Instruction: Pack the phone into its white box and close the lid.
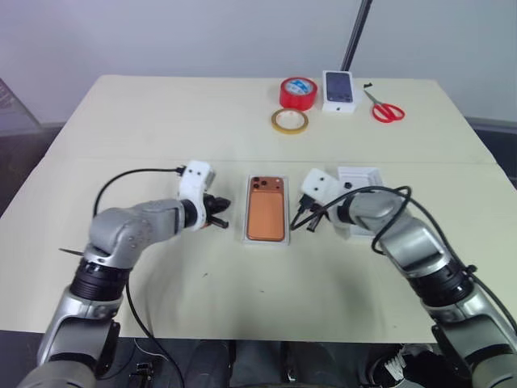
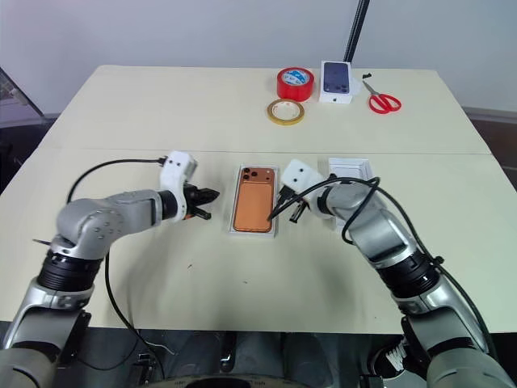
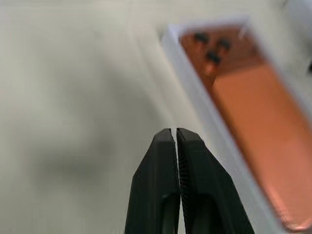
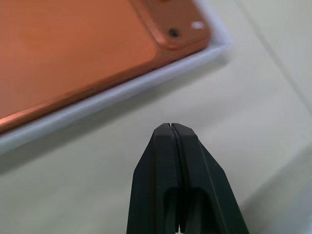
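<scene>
Phone [image 1: 266, 212] lying back-up inside the white box [image 1: 245, 217] at mid-table [image 1: 161, 121], camera cluster at the far end. Left gripper [image 1: 221, 212] just beside the box's left edge, jaws pressed together, holding nothing. Right gripper [image 1: 302, 217] just beside the right edge, jaws likewise together and empty. White lid [image 1: 360, 179] behind the right arm. Red tape roll [image 1: 297, 92], scissors [image 1: 386, 108] far back.

A lab-style test bench — a plain beige rectangular table [image 1: 161, 121] against a bare grey wall, with a black metal stand pole [image 1: 356, 34] rising well beyond both grippers.
</scene>
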Action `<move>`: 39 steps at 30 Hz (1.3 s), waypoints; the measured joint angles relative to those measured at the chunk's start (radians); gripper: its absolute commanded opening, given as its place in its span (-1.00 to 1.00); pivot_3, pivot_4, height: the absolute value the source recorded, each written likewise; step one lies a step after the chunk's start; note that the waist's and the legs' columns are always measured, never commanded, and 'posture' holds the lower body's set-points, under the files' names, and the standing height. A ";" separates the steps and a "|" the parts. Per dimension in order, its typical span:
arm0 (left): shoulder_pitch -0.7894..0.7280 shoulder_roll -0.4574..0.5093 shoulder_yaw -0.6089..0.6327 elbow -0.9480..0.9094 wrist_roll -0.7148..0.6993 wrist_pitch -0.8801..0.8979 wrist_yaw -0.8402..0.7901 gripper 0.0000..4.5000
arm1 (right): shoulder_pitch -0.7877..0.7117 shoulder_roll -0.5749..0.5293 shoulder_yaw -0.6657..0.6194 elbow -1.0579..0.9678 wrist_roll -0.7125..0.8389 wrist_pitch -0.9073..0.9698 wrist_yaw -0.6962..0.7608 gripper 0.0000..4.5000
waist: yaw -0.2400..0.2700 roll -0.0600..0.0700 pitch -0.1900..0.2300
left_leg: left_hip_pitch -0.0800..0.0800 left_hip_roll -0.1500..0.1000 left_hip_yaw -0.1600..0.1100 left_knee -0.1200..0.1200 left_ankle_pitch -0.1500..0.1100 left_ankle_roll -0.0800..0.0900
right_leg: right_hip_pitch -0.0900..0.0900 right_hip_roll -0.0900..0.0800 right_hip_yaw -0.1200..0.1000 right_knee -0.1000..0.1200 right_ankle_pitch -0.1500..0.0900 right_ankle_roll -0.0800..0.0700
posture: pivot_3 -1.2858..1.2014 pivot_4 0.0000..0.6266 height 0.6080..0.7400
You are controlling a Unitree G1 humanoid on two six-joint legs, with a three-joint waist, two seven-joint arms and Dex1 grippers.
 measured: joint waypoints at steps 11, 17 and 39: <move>-0.089 -0.153 -0.118 0.073 0.228 -0.026 -0.140 -0.99 | 0.019 -0.035 0.009 -0.009 -0.037 0.024 0.015 -1.00 | 0.017 0.000 0.000 | 0.000 -0.001 0.000 0.002 -0.002 0.003 | 0.001 -0.001 -0.001 0.000 0.000 0.000 | 0.03 -0.52 0.65; -0.154 -0.327 -0.158 0.175 0.308 -0.024 -0.176 -0.99 | 0.148 -0.195 -0.077 -0.123 -0.036 0.049 0.060 -1.00 | 0.034 0.000 0.000 | -0.001 -0.002 -0.001 0.003 -0.003 0.005 | 0.003 -0.001 -0.002 -0.001 0.000 0.001 | 0.03 -0.52 0.65; -0.189 -0.482 -0.153 0.258 0.385 0.020 -0.281 -0.99 | 0.308 -0.342 -0.220 -0.164 -0.024 -0.001 0.111 -1.00 | 0.022 0.000 0.000 | 0.000 -0.001 0.000 0.003 -0.003 0.005 | 0.003 0.000 -0.002 0.000 0.000 0.001 | 0.03 -0.52 0.65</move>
